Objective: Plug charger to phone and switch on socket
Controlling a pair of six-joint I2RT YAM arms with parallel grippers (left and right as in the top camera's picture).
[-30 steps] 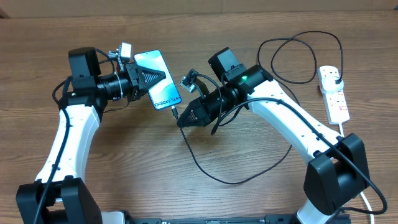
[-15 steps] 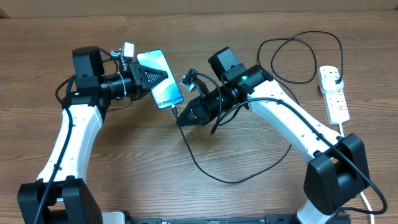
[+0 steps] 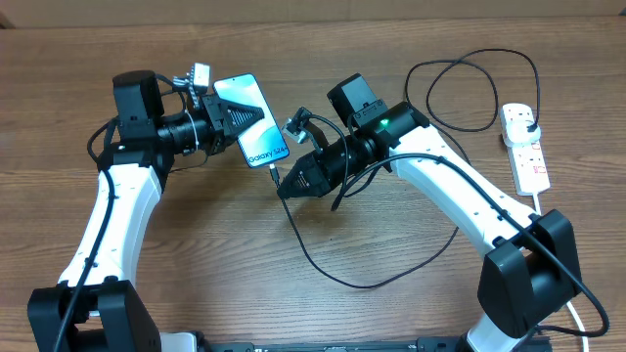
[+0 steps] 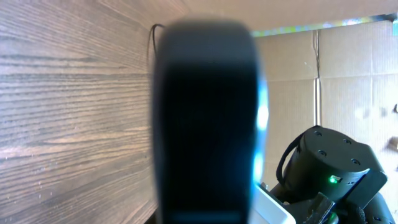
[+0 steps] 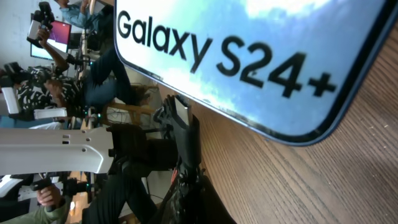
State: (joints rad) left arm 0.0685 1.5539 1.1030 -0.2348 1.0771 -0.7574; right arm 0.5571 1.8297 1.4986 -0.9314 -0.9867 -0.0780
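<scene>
Wide wooden table (image 3: pixel 215 264), and everything on it gets placed off the phone (image 3: pixel 262 149), held up near the middle. The left arm (image 3: pixel 103 210) comes in from the phone's left side, jaws clenched across the phone's body, screen up. The right arm (image 3: pixel 460 191) reaches in from the phone's other side and is plainly the arm nearer the port end. Its jaws look pinched on the connector end of the charger (image 3: pixel 337 280), whose cable trails away below the phone in a long loop. The socket (image 3: pixel 528 156) lies well off to the phone's right, with the black plug (image 3: pixel 529 122) already sitting in its top end. Its switch is too small to read. Now the line that matters: the phone's long axis runs on a slant, with the bottom short edge pointing at the right jaws, which sit just beside that edge. From the right wrist the phone (image 5: pixel 261 56) fills only the upper right of the frame, lettering huge, bare wood and the busy room beyond it. The port itself doesn't show, so I can't call whether the tip is in or merely close. My read is that the push has to run along that slanted axis into the bottom edge, with the left jaws bracing. Go in off-line and the tip skates along the rim.
</scene>
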